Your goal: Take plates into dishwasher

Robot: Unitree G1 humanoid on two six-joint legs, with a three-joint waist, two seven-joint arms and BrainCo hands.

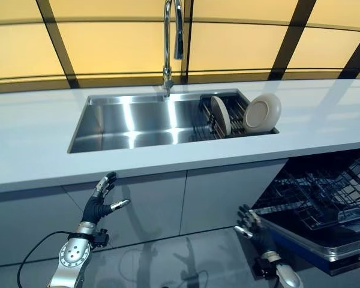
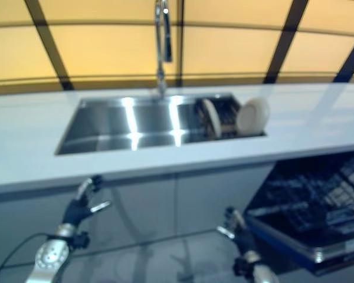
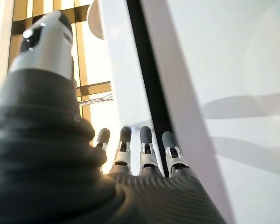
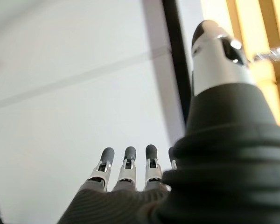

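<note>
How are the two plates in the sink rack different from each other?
The left plate stands edge-on, so it looks like a thin sliver; the right plate turns its round face toward the camera. The left plate sits among the rack's wires; the right plate leans at the rack's right end, rising past the sink's rim. Both are cream-coloured and stand on edge.

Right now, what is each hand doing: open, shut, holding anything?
Left hand: open, fingers straight, holding nothing.
Right hand: open, fingers straight, holding nothing.
</note>
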